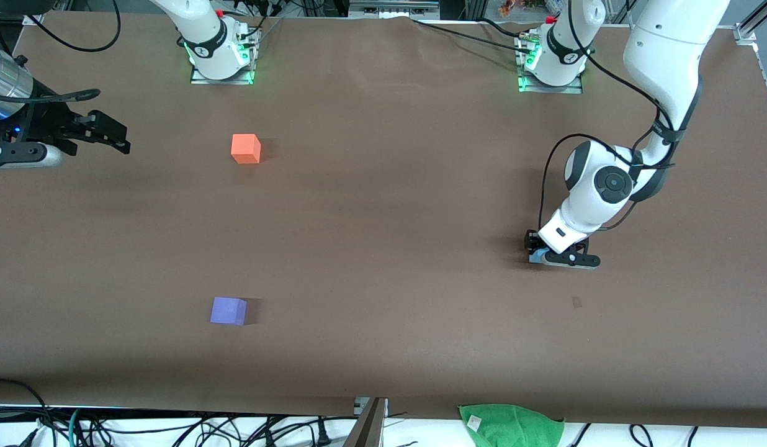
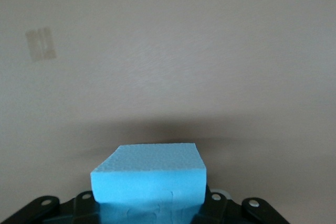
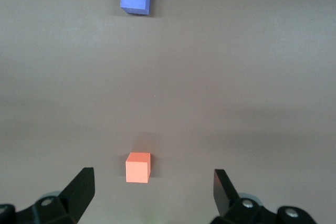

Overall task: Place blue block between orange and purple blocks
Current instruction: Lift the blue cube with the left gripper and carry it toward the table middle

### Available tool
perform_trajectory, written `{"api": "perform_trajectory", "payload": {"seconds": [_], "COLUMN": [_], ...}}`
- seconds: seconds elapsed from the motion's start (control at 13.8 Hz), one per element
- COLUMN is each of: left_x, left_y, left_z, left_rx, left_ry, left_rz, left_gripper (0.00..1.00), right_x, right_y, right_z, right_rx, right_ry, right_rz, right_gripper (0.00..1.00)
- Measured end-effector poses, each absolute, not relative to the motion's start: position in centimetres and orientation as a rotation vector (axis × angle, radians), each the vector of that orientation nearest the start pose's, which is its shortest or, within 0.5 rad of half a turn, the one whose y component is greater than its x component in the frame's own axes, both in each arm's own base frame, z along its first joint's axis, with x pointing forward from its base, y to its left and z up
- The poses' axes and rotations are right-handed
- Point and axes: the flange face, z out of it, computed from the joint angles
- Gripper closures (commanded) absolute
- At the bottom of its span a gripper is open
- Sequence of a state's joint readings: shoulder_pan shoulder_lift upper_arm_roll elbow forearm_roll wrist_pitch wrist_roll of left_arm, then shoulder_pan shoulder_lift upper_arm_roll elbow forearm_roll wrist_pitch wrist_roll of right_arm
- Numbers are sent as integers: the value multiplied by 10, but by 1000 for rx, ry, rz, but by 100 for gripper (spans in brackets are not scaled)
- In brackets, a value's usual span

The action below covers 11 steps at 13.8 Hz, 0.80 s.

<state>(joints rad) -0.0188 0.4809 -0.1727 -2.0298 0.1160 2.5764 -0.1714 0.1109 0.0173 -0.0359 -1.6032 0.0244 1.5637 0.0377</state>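
purple block (image 1: 228, 310) lies nearest; orange block (image 1: 246, 148) farther. left claw (image 1: 560, 257) grasps the matte sky-blue block (image 2: 149, 179); right claw (image 3: 152, 190) waits, released.

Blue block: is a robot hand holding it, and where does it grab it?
Yes. The left gripper is shut on the blue block, gripping its two side faces, low at the table. The right gripper is open and holds nothing.

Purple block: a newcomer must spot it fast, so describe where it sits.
On the brown table, look toward the right arm's end. Two cubes sit there; the purple block is the one nearer the front camera, violet rather than bright like the orange block.
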Motion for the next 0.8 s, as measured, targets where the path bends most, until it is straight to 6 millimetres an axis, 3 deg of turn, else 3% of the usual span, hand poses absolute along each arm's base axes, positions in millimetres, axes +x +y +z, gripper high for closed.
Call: {"api": "perform_trajectory", "payload": {"seconds": [0.22, 0.36, 0.44, 0.58, 0.8], "left_x": [627, 634, 630, 607, 564], "left_y": [-141, -179, -210, -292, -410], "left_z": [299, 345, 355, 349, 306], "left_rx": [-3127, -3116, -3116, -3119, -3117], "left_ry": [157, 92, 37, -46, -104], "left_rz": [43, 68, 63, 64, 102], "left_gripper": [87, 87, 87, 87, 87], "right_x": [556, 556, 556, 556, 556], "right_y": [44, 44, 44, 44, 44], "right_z": [599, 599, 599, 599, 599], "right_rx": [-3119, -3119, -3119, -3119, -3119], "right_ry": [-57, -57, -57, -56, -57], "right_rz": [91, 92, 92, 92, 92], "right_gripper": [0, 0, 0, 0, 0]}}
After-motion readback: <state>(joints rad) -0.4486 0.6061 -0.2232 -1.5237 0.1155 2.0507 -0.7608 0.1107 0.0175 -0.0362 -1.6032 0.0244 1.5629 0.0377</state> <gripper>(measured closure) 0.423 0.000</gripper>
